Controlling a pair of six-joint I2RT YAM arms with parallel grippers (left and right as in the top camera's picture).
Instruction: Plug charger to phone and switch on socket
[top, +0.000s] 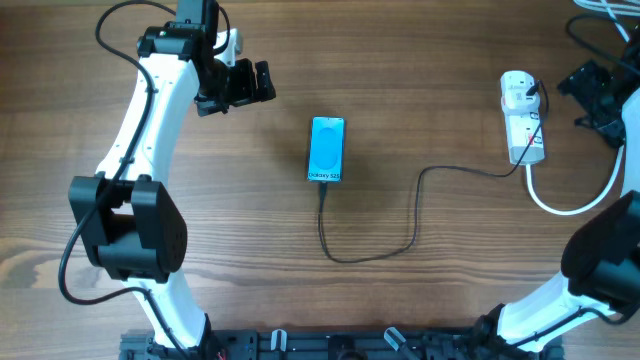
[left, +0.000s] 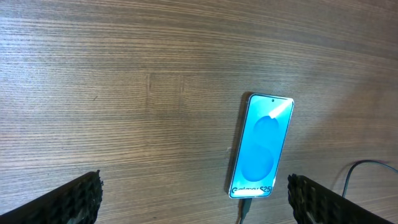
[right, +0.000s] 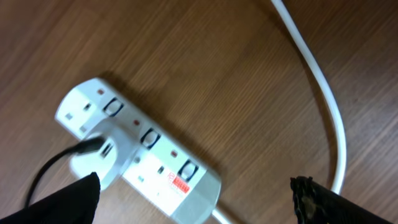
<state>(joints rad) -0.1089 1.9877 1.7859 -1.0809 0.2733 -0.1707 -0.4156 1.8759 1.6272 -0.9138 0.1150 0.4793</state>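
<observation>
**Phone end looks plugged; socket switch falls to the right arm**

In the right wrist view, the right gripper (right: 196, 183) is shown empty, with its black fingers (right: 68, 202) spread wide at the bottom corners of the frame. Right below it lies the white elongated plastic power strip (right: 84, 109), its long axis running from upper left to lower right. A row of small dark rocker switches (right: 149, 138) is seen along its upper side. A white plug (right: 102, 158) is seated in the strip at lower left, with the thin black charger cable (right: 50, 171) leaving it. Which rocker serves that plug cannot be told. The thick white cord (right: 323, 106) curves away down the right side.

Further out, in the overhead view, the strip sits at upper right with its long axis up and down the frame. The right gripper is just to its right, near the upper end.

The cable is traced leftward across the brown wooden table (top: 450, 60), looped low, then brought up to the lower short edge of the small flat teal-screened smartphone (top: 327, 150) at centre. In the left wrist view it appears seated there.

Farthest off, at upper left, the left gripper (top: 245, 88) is held empty, with its fingers spread and well apart from the strip.

The switch is judged to be the step left. It is best reached by the right arm, moving leftward in the overhead frame and pressing down across the strip's short axis.
</observation>
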